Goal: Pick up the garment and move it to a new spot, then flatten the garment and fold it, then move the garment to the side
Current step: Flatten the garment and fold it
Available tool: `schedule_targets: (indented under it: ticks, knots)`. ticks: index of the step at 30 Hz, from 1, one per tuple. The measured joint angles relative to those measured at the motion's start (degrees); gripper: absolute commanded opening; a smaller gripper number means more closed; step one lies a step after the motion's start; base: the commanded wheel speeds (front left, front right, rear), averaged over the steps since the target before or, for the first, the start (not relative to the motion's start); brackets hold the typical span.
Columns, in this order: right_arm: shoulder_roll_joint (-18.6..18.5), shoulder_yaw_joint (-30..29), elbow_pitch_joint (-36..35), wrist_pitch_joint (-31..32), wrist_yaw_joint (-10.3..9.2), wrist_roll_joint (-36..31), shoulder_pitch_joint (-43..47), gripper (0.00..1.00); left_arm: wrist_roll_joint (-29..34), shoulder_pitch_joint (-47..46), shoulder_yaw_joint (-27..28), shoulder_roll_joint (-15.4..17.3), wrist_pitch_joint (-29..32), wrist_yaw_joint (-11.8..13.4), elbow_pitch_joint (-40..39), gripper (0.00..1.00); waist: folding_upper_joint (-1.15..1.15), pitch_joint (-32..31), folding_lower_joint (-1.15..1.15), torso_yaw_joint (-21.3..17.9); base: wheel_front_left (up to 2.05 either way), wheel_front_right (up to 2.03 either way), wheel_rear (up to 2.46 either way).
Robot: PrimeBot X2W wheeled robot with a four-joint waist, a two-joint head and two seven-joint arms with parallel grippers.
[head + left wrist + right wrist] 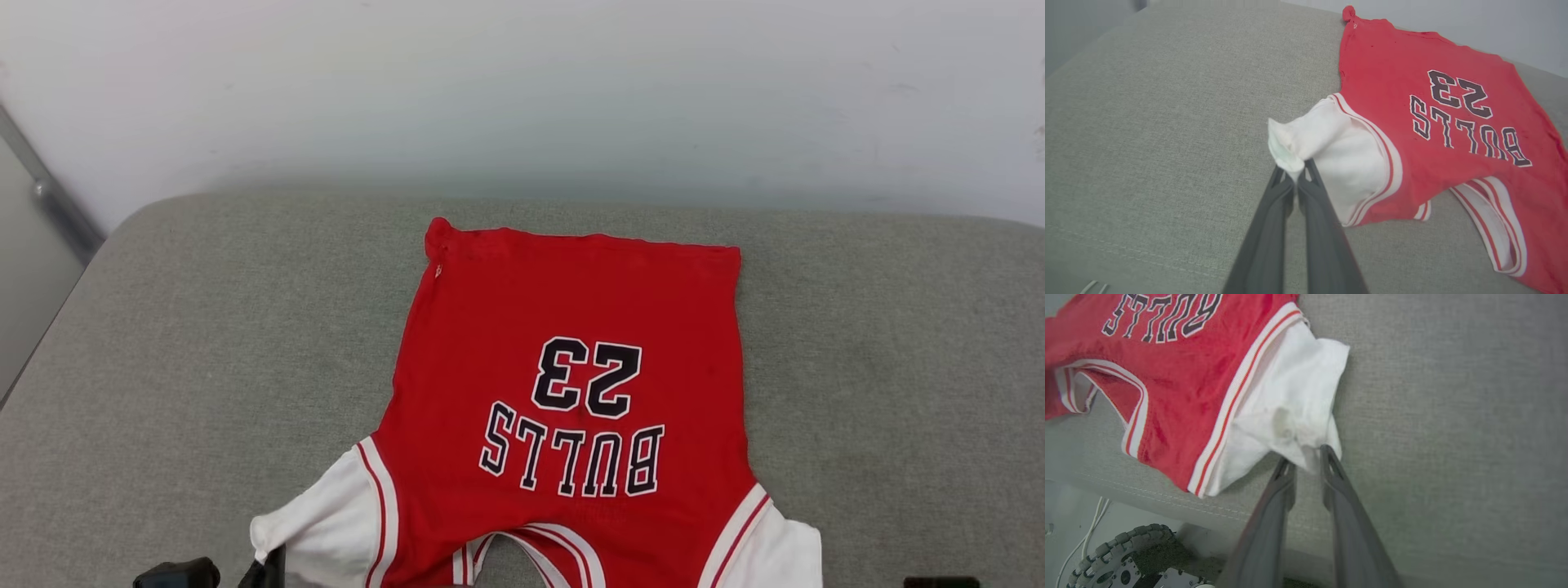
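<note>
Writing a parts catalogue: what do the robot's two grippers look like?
The left gripper and right gripper each have two long, slim, dark grey fingers that taper toward the tip, with narrow open slots near the ends.

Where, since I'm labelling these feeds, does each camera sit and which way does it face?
Head view: on the head, facing forward and down at the garment on the cushion; left hand at the bottom edge.
Left wrist view: on the left wrist, looking along that hand, shut on the left sleeve.
Right wrist view: on the right wrist, looking along the right hand, open at the right sleeve; wheeled base below.
Shared: all show the BULLS lettering.
</note>
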Motion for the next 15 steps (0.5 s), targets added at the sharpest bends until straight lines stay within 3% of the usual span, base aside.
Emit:
schedule_targets:
  ticks: [7,8,15]
  knots:
    - [-0.02,-5.32,-2.49,-7.34,0.01,0.30,-8.64,1.00,1.59,-2.74,-0.37,-0.76,-2.20,-0.24,-0.97,0.00,0.00,0.48,0.01,0.75,0.00,0.00,0.00]
    - [-0.64,-8.12,1.00,-8.32,0.00,0.59,-15.78,1.00,2.20,-4.17,-0.52,-1.09,-2.85,-0.19,-1.96,0.00,0.00,1.63,0.01,1.40,0.00,0.00,0.00]
    - [-6.05,-11.96,17.58,-4.31,-0.01,3.61,-36.86,1.00,3.72,-10.23,-1.78,-2.92,-4.68,-1.59,-3.77,0.00,0.00,6.53,0.02,4.68,0.00,0.00,0.00]
